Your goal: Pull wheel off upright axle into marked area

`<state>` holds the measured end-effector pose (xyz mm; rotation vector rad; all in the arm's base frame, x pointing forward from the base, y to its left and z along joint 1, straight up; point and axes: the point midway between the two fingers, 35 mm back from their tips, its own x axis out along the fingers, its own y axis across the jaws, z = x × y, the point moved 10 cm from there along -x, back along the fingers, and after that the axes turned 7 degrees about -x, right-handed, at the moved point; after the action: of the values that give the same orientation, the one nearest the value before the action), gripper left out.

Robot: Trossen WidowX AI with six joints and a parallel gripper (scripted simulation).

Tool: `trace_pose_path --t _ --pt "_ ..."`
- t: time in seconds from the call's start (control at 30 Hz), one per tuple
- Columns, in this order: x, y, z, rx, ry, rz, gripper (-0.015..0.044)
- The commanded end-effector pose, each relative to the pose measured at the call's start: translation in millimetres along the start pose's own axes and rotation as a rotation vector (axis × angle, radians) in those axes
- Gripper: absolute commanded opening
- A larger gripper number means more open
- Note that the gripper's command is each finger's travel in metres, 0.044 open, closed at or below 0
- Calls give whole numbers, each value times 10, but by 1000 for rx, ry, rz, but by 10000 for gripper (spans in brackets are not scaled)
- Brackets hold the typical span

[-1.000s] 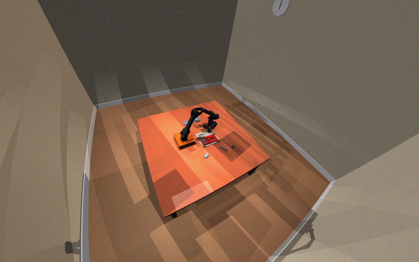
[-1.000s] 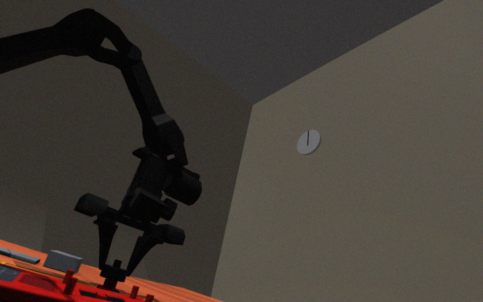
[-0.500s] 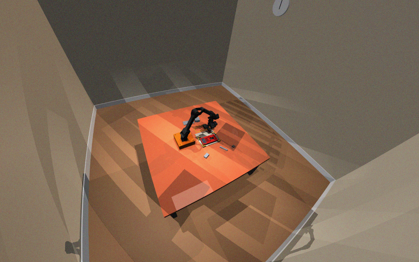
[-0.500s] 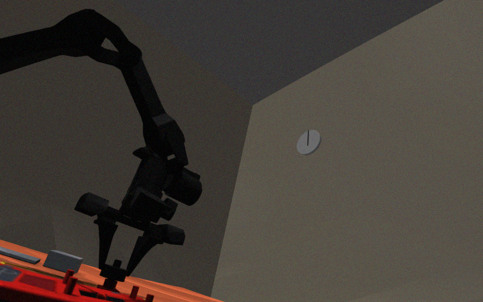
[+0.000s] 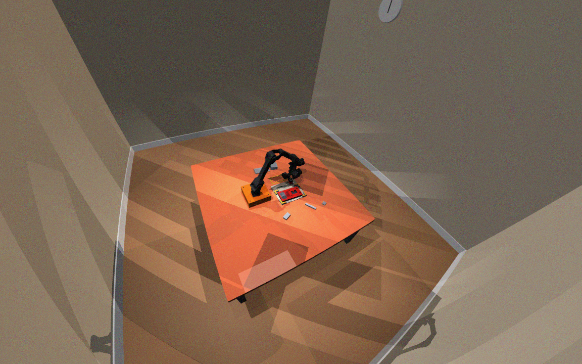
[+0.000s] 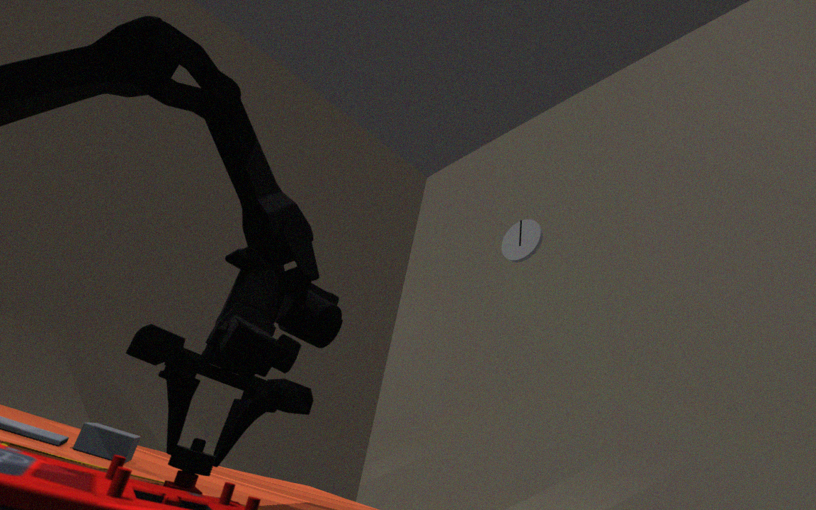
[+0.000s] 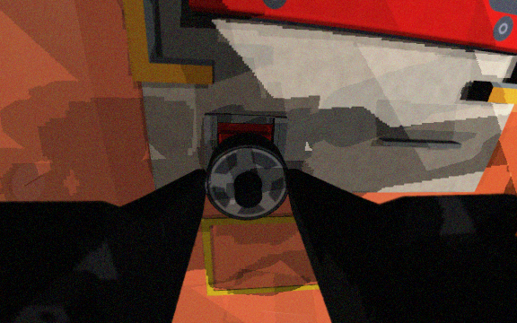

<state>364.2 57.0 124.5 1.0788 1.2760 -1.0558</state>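
The dark wheel [image 6: 188, 461] [image 7: 273, 183] with grey spokes lies level between my fingertips, above a small red and grey stand [image 7: 245, 129]. My gripper [image 5: 290, 180] [image 6: 194, 456] [image 7: 247, 178] is shut on the wheel's sides. The black axle [image 6: 197, 445] [image 7: 247, 189] stands up through the wheel's hole and shows above it, so the wheel is still around the axle. The marked area, a yellow outline [image 7: 206, 256], lies on the table just below the wheel in the wrist view. My right finger hides part of its right side.
A red panel [image 5: 289, 194] [image 7: 353, 20] with upright pegs lies beside the stand, between yellow and grey corner brackets [image 7: 135, 54]. A grey block [image 6: 106, 440] and a flat grey bar [image 6: 11, 423] lie beyond it. Several small grey pieces, including a thin bar [image 5: 310, 206], lie on the orange table [image 5: 243, 235].
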Motion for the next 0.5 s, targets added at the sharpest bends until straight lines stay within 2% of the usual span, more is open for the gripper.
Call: trace_pose_path --t 0.0,0.47 --pt "-116 0 -3 3 0 9 0" --pt "-162 -1 -3 4 -1 8 0"
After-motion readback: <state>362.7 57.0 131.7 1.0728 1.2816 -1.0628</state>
